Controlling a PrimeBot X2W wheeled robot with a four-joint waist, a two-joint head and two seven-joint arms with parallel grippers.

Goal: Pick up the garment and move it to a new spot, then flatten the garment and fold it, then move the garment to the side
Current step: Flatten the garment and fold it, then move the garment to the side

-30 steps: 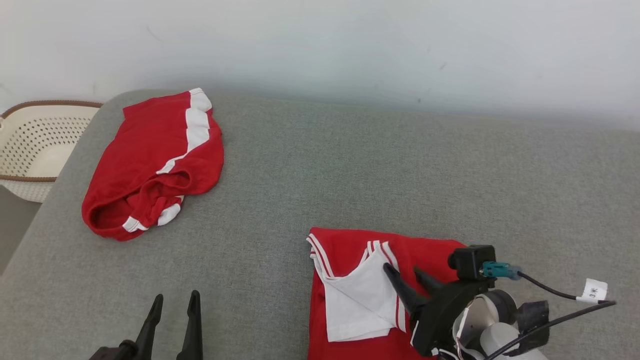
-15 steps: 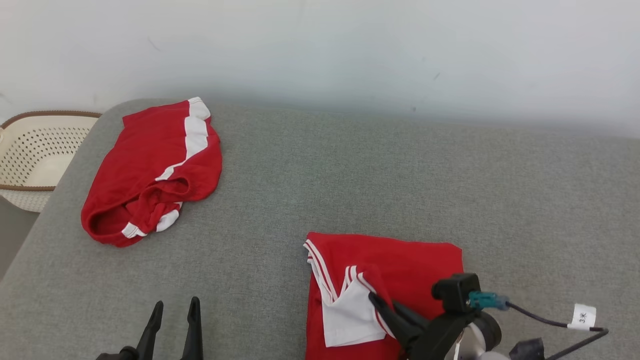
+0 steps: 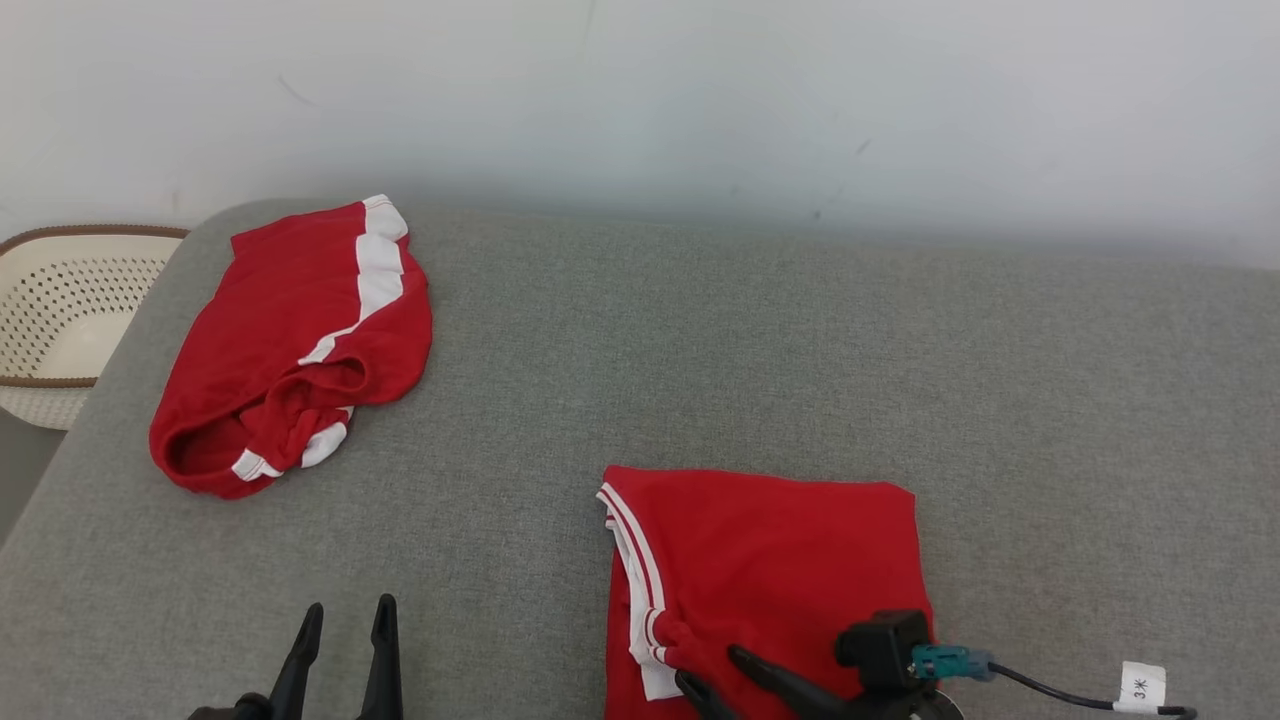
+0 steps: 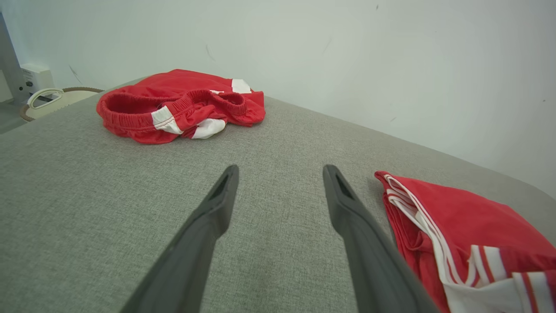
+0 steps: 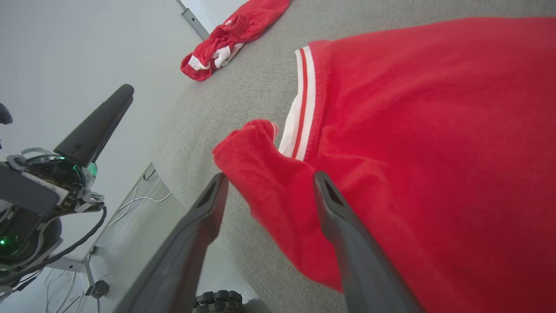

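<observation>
While the folded red garment (image 3: 770, 560) lies front-right on the grey worktop (image 3: 700, 350), the right end effector (image 3: 708, 665) stands wide at its near corner, the left end effector (image 3: 350, 604) wide over bare cloth.

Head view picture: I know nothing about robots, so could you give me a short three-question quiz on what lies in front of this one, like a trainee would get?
1. What stands past the left end of the grey surface? A) a basket B) a chair C) a bucket
2. True or false: the left arm's jaws are shut.
3. Which lies nearer the wall, the folded garment or the crumpled shorts?
Key: 1 A. 2 False: they stand wide apart. 3 The crumpled shorts.
</observation>
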